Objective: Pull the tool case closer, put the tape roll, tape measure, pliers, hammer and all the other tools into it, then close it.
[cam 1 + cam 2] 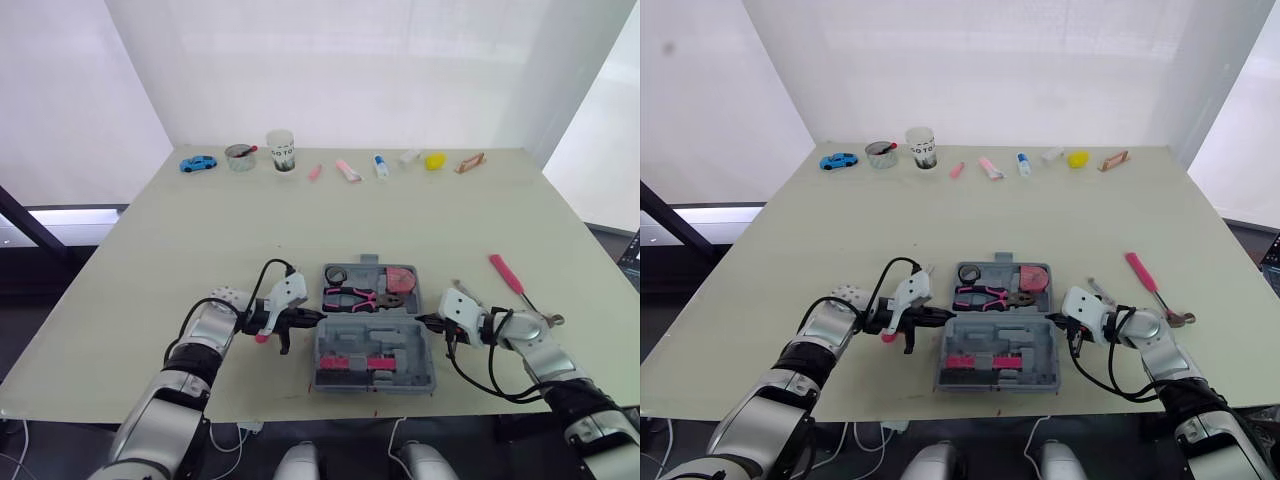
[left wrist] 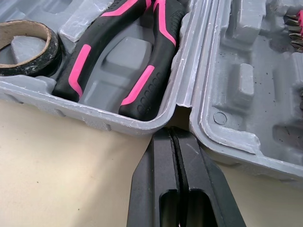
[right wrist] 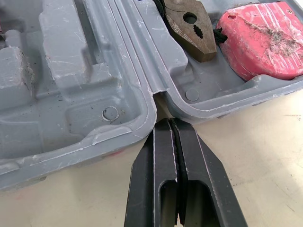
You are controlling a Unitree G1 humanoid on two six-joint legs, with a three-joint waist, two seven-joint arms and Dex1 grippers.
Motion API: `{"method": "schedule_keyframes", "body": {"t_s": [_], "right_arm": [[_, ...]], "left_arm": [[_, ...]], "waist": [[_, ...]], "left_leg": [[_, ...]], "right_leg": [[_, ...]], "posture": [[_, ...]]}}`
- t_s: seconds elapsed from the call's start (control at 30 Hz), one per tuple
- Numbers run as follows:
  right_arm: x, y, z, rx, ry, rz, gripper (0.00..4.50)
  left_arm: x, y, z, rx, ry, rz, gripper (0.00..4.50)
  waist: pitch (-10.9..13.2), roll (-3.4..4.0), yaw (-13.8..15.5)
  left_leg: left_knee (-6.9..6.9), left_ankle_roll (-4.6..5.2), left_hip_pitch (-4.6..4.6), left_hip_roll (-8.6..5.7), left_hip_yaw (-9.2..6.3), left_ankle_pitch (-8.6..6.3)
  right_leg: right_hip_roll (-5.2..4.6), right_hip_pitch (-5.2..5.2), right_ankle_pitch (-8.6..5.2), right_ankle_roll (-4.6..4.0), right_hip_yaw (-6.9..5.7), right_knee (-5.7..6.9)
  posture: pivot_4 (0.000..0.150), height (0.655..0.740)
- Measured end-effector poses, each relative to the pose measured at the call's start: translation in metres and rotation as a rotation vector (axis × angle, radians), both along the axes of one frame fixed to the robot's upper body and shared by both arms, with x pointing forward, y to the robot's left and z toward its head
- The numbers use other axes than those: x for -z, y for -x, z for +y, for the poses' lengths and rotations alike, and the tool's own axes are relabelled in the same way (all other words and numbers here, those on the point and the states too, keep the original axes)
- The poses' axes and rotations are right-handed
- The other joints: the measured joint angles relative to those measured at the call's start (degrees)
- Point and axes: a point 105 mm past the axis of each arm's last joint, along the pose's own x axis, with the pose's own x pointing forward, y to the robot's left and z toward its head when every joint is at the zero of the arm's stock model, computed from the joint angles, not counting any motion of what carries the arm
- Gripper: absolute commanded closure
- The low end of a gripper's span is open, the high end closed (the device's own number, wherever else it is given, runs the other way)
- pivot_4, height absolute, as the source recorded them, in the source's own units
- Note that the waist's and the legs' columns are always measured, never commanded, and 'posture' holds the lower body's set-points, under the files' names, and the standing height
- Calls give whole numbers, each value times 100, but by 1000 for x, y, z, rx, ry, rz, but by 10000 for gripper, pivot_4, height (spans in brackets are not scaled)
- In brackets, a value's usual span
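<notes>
Risk sits at the edge: the tool case (image 1: 372,350), open at lower centre, lies close to the front rim of the counter (image 1: 300,230), so a pull nearer could tip it off. The left hand (image 1: 316,318) and right hand (image 1: 421,322), each pressed together, sit at its hinge notches. The hammer (image 1: 510,277) waits outside at right, with free room above.

Scuffed matt grey plastic tool case (image 2: 236,71), rubbery-handled pliers (image 2: 158,42), cardboard-cored tape roll (image 2: 52,49), smooth matt table (image 2: 61,179).
</notes>
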Motion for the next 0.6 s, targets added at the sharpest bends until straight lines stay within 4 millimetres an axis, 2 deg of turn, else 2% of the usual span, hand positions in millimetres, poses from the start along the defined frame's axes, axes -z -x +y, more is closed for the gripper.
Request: {"method": "schedule_keyframes", "body": {"t_s": [0.6], "right_arm": [[1,3,3,-20,-9,29,45000]], "left_arm": [[2,3,4,-2,2,-7,44632]], "waist": [[0,0,-19]], "left_leg": [[-2,0,1,1,0,0]], "right_leg": [[1,0,0,0,0,0]], "posture": [[1500,7400]]}}
